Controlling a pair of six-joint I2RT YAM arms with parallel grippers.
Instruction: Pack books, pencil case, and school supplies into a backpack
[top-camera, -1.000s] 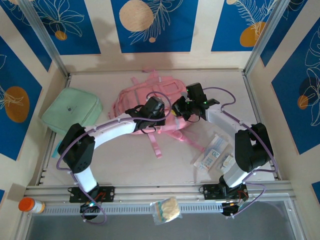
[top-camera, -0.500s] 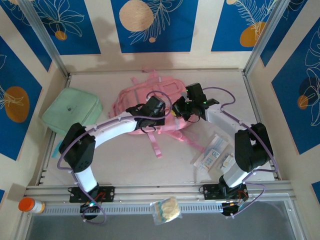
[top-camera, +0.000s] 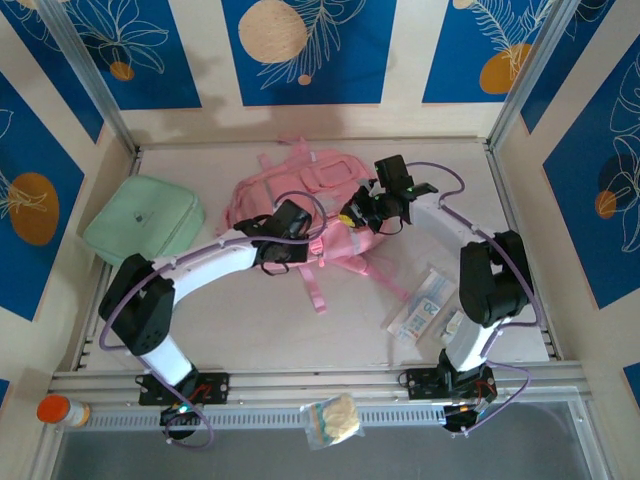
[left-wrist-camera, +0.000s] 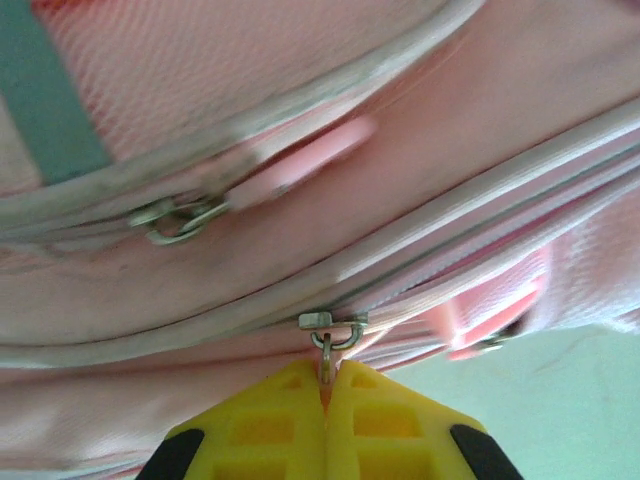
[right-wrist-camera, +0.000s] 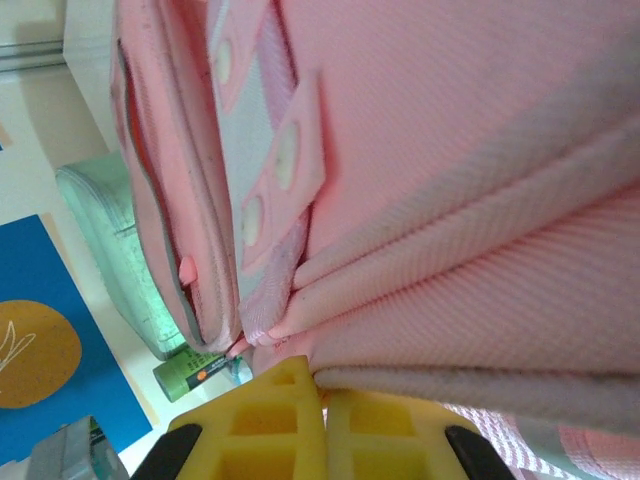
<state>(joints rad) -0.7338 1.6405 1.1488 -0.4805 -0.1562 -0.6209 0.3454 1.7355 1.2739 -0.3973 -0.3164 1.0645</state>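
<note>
The backpack (top-camera: 305, 190) lies flat at the rear centre of the table (top-camera: 250, 330). The left gripper (left-wrist-camera: 325, 378) is closed on a metal zip pull (left-wrist-camera: 328, 340) on the backpack's near side. The right gripper (right-wrist-camera: 322, 385) is closed, pinching a fold of the backpack's pink fabric at its right edge. The white packet (top-camera: 425, 305) lies near the right arm's base, apart from the backpack.

Pink backpack (top-camera: 300, 185) lying mid-table; white blue-printed packet (top-camera: 424, 308) flat, near-right, apart.
</note>
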